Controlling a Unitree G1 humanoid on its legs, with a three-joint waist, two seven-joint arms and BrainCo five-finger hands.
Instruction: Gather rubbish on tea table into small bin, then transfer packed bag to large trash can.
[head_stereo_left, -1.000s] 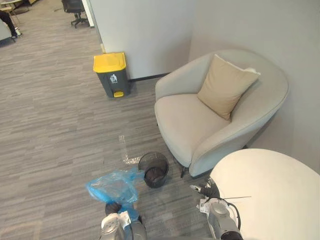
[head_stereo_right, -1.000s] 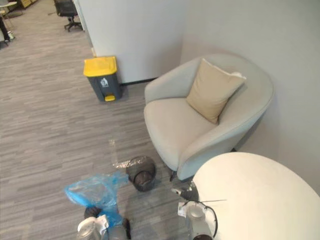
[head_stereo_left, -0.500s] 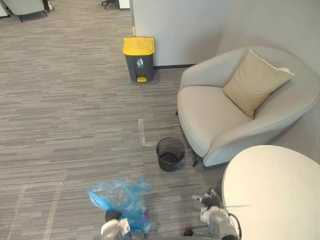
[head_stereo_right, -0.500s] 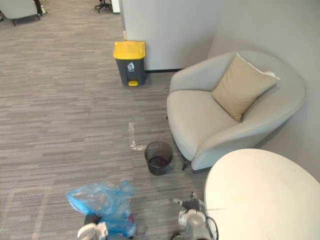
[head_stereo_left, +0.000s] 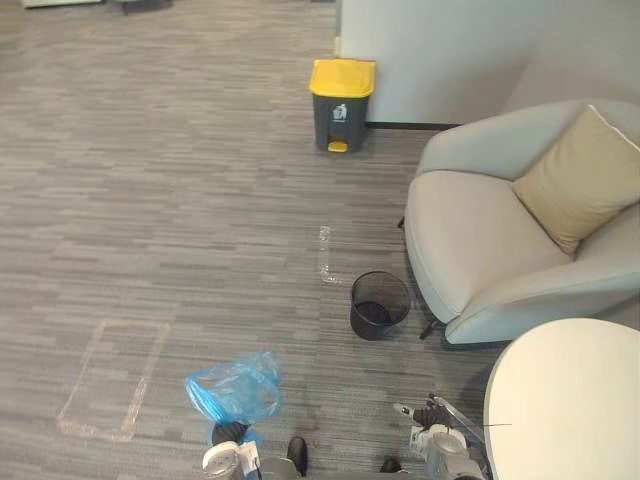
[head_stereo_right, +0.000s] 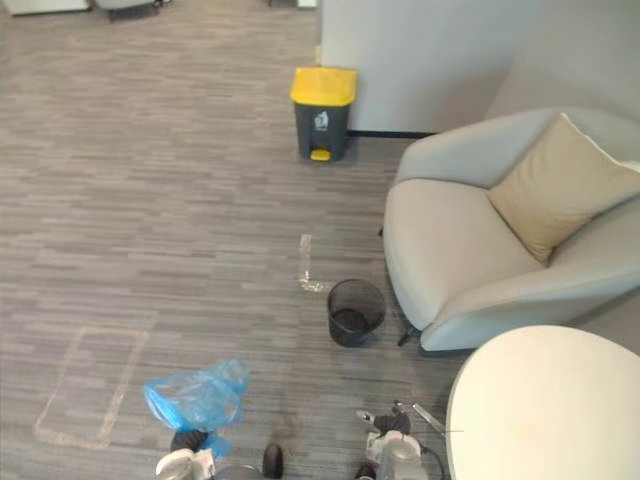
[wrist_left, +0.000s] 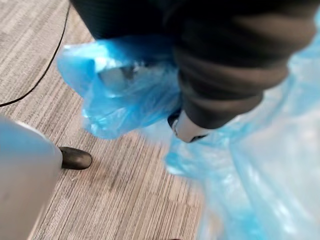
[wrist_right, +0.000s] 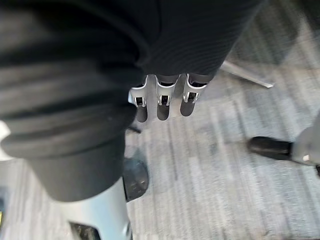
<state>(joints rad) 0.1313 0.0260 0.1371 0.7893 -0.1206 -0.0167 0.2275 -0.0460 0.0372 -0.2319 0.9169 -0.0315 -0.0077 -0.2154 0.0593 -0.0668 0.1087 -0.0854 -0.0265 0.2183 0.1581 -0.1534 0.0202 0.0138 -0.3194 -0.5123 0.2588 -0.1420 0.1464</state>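
Grey striped carpet (head_stereo_left: 150, 200) is running to the wall (head_stereo_left: 450, 50) where the yellow-lidded trash can (head_stereo_left: 341, 92) is standing. The left hand (head_stereo_left: 228, 433) is clutching the blue rubbish bag (head_stereo_left: 236, 388), well apart from the small black mesh bin (head_stereo_left: 379, 305) sitting beside the armchair (head_stereo_left: 490, 255). The right hand (head_stereo_left: 430, 414) is hanging empty, fingers relaxed, near the round white table (head_stereo_left: 570, 400).

Office floor, seen from above: no words or numbers are legible; the one sign is a small white pictogram (head_stereo_left: 341, 113) on the grey front of the yellow-lidded large trash can (head_stereo_left: 342, 98), far side, against the wall (head_stereo_left: 440, 50), its detail too small to make out
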